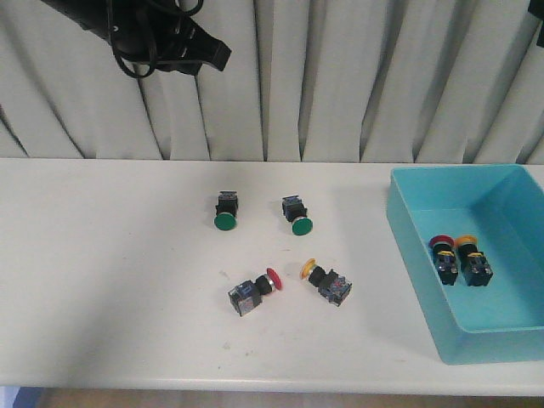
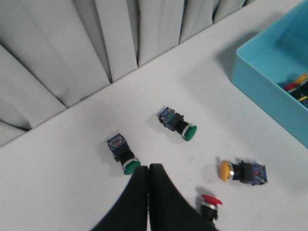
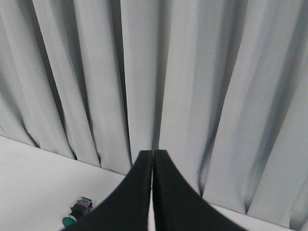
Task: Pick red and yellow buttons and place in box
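Note:
A red button (image 1: pixel 254 292) and a yellow button (image 1: pixel 326 280) lie on their sides on the white table near its front middle. Another red button (image 1: pixel 444 253) and another yellow button (image 1: pixel 473 258) rest inside the turquoise box (image 1: pixel 418 272) at the right. In the left wrist view my left gripper (image 2: pixel 148 168) is shut and empty, high above the table, with the red button (image 2: pixel 210 204) and yellow button (image 2: pixel 238 171) beside it and the box (image 2: pixel 257 72) beyond. My right gripper (image 3: pixel 153 153) is shut, empty and faces the curtain. In the front view only a dark part of the left arm (image 1: pixel 144 34) shows, at the top left.
Two green-capped buttons (image 1: pixel 225 209) (image 1: pixel 297 213) lie behind the red and yellow ones. A pleated white curtain (image 1: pixel 340 76) hangs behind the table. The table's front edge (image 1: pixel 255 387) runs along the bottom of the front view.

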Robot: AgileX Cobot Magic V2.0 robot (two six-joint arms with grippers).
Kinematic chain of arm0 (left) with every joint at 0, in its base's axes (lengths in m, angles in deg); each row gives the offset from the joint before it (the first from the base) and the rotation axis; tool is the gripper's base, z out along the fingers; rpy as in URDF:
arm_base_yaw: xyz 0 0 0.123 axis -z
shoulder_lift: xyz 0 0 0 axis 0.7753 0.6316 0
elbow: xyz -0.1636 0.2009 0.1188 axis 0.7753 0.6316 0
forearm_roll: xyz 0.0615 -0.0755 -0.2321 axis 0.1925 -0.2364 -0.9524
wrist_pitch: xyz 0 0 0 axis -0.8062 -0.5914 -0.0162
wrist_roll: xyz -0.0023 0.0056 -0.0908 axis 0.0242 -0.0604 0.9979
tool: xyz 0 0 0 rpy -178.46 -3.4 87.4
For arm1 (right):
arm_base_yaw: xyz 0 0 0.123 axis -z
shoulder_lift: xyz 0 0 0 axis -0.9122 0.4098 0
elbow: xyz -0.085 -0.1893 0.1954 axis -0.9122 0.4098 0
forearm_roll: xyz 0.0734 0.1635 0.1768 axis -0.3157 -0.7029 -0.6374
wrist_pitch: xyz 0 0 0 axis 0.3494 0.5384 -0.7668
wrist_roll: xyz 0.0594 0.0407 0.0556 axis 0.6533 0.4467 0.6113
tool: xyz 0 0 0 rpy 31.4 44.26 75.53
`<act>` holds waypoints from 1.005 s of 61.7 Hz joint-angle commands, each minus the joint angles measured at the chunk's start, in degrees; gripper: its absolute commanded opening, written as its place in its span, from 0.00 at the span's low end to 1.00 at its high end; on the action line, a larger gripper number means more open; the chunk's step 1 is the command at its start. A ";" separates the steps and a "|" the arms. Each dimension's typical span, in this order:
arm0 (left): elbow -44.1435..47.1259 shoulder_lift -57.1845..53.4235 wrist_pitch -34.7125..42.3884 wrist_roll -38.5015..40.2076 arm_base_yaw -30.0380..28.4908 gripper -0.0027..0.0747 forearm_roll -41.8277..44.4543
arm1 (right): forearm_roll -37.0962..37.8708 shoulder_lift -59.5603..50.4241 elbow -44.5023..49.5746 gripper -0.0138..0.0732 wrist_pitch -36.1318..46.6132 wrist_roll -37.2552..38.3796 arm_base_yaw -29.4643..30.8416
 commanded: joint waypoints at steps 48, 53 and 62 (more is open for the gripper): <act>115.46 -90.73 59.98 0.07 -21.88 0.03 -0.47 | -1.63 -0.64 -1.41 0.15 2.47 -0.36 -0.09; 120.00 -97.64 59.80 1.70 -23.00 0.03 -0.22 | -1.63 -0.64 -1.41 0.15 2.47 -0.36 -0.09; 123.69 -104.59 59.48 3.06 -24.43 0.03 1.11 | -1.63 -0.64 -1.41 0.15 2.47 -0.36 -0.09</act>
